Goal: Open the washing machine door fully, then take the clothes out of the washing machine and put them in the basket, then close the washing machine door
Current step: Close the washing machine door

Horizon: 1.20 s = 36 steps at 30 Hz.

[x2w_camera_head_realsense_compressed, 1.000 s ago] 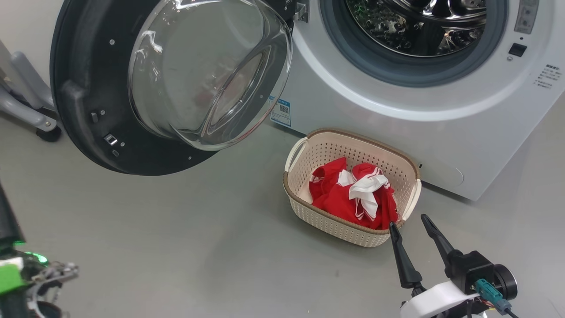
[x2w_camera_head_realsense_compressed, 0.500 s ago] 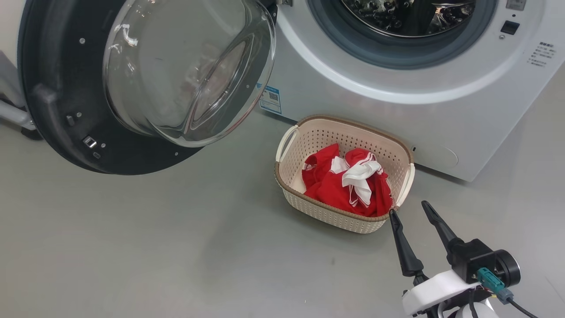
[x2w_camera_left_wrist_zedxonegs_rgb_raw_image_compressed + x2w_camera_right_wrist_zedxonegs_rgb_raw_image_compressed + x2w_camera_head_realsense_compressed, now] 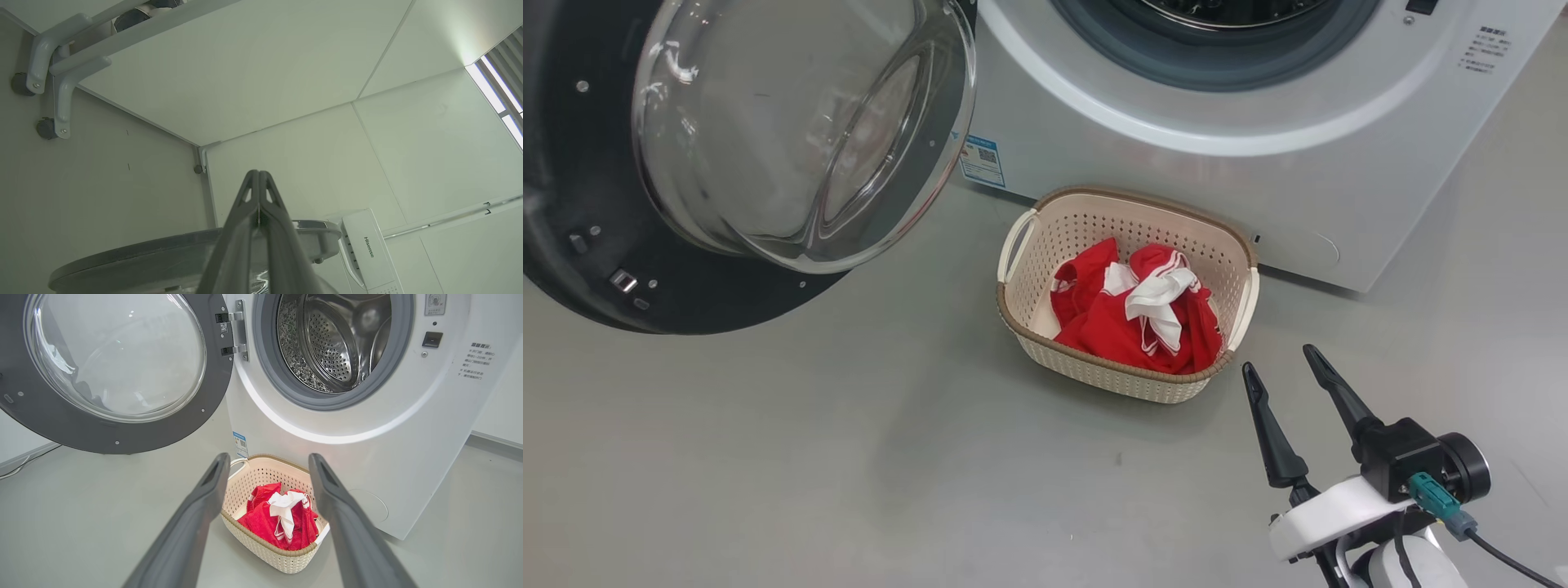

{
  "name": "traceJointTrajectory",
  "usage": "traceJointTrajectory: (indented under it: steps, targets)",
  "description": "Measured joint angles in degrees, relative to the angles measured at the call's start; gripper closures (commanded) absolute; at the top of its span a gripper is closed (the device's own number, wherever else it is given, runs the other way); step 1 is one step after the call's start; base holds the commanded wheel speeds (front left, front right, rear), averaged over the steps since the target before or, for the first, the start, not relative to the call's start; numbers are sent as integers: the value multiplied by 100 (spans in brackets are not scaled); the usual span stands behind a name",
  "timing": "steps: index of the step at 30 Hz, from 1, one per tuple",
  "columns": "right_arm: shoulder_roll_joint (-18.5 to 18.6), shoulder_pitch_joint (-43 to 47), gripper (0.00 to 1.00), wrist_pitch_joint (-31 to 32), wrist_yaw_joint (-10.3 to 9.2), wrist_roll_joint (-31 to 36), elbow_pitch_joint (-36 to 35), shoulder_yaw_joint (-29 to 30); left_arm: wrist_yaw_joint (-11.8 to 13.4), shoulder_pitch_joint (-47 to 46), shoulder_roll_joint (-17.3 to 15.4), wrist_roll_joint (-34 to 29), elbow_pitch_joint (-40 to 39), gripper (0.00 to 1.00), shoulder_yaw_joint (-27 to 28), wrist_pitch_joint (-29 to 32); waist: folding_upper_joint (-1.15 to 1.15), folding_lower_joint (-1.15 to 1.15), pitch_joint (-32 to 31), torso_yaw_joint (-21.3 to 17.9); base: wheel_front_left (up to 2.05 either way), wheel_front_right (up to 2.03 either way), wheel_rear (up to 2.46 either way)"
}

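The washing machine door (image 3: 572,188) stands wide open at the upper left, its clear glass bowl facing me. To its right is the white washing machine (image 3: 1176,180); in the right wrist view its steel drum (image 3: 327,347) looks empty. The cream basket (image 3: 1111,380) sits on the floor before the machine, with the red and white clothes (image 3: 1119,327) bunched inside. My right gripper (image 3: 1278,359) is open with nothing in it, just right of the basket's near corner and apart from it. My left gripper (image 3: 258,173) is shut on nothing, above the door's edge (image 3: 163,253).
Grey floor (image 3: 849,457) stretches in front of and to the left of the basket. In the left wrist view, a grey wheeled stand (image 3: 45,61) stands by white wall panels. The door (image 3: 122,428) overhangs the floor to the left of the basket (image 3: 269,555).
The head camera has shifted, so the whole scene sits further up and left in the picture. The basket, clothes and door have not moved. The right gripper stays open.
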<state>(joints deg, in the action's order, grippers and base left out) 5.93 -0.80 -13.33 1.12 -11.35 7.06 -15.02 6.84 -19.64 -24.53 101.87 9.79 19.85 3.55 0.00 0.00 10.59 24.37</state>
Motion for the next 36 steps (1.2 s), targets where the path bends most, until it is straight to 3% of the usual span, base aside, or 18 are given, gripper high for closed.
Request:
traceJointTrajectory:
  steps: [17,36]
  targets:
    - [151,-145,0,67,29,33,-114,103,2,-398,-164,1,984,100,-380,393,0,0,364,-526,0,0,0]
    - [236,-238,0,101,34,33,-165,132,2,-811,-181,51,1546,100,-563,655,0,0,540,-575,0,0,0]
